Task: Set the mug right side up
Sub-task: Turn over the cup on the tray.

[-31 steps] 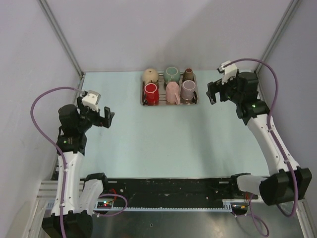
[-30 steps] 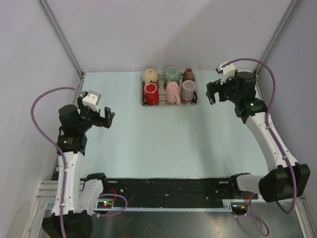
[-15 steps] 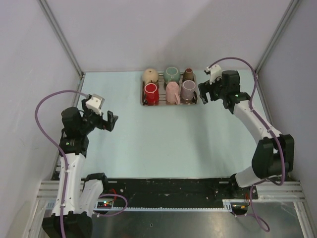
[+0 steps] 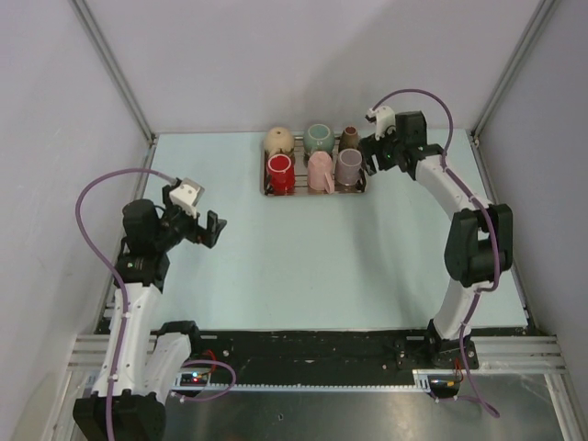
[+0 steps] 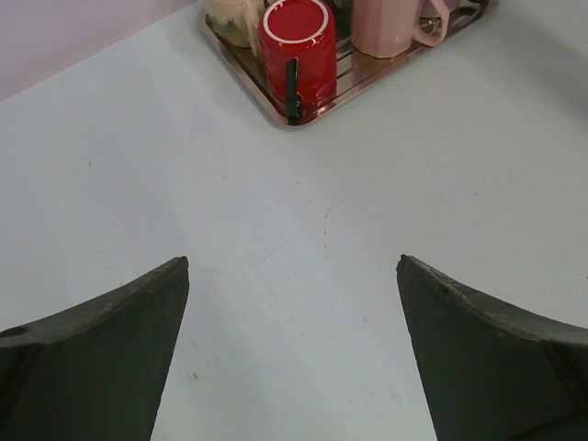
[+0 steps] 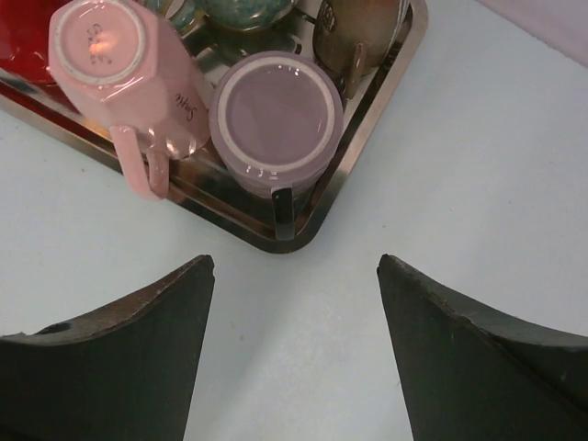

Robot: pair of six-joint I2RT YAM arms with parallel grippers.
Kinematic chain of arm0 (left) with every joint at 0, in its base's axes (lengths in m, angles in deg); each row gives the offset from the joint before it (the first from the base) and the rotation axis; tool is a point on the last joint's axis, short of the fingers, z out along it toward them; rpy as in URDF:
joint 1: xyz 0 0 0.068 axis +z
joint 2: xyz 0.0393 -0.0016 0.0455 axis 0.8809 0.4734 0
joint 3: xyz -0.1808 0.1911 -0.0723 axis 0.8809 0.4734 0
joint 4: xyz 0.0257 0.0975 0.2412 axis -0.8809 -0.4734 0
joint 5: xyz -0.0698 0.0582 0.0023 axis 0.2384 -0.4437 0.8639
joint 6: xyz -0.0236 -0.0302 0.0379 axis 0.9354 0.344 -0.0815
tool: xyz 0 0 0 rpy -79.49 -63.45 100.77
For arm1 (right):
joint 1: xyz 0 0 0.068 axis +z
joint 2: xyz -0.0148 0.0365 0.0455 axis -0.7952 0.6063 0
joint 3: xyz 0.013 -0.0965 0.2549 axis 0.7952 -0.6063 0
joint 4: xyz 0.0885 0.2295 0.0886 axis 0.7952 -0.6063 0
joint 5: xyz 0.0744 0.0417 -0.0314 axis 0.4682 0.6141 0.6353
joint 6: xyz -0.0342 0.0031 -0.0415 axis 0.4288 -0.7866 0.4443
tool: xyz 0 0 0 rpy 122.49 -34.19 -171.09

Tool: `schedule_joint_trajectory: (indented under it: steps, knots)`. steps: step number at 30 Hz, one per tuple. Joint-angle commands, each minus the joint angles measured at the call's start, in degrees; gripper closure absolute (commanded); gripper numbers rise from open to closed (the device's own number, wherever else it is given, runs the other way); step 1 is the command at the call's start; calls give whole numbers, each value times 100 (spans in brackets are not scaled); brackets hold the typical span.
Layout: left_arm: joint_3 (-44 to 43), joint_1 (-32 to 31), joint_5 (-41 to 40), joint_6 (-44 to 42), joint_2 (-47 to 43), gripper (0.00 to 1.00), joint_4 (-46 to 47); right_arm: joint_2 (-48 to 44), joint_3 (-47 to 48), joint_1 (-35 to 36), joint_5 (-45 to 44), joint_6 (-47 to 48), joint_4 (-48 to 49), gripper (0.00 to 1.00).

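Conceivably, the upside-down purple mug (image 6: 276, 115) in the near right corner of the tray (image 6: 369, 119) is knocked into the neighbouring pink mug (image 6: 119, 64) if the wide, empty right fingers (image 6: 138, 358) are closed off-centre.

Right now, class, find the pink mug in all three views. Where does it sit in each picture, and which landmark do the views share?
Top external: pink mug above centre, middle of the tray's near row.
Left wrist: pink mug at the top edge, right of centre, cut off.
Right wrist: pink mug upper left, base facing the camera.
Shared landmark: the metal tray holding the mugs.
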Motion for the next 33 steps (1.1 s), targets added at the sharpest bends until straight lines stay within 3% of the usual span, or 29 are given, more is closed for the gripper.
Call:
schedule_joint_trajectory:
  steps: [1,33]
  knots:
    - [5,-67,138,-161,31,2,175,490,739,-21,-19,-70,-402,23]
    - [27,-303,27,-222,132,2,173,1765,1725,99,-305,240,-973,33]
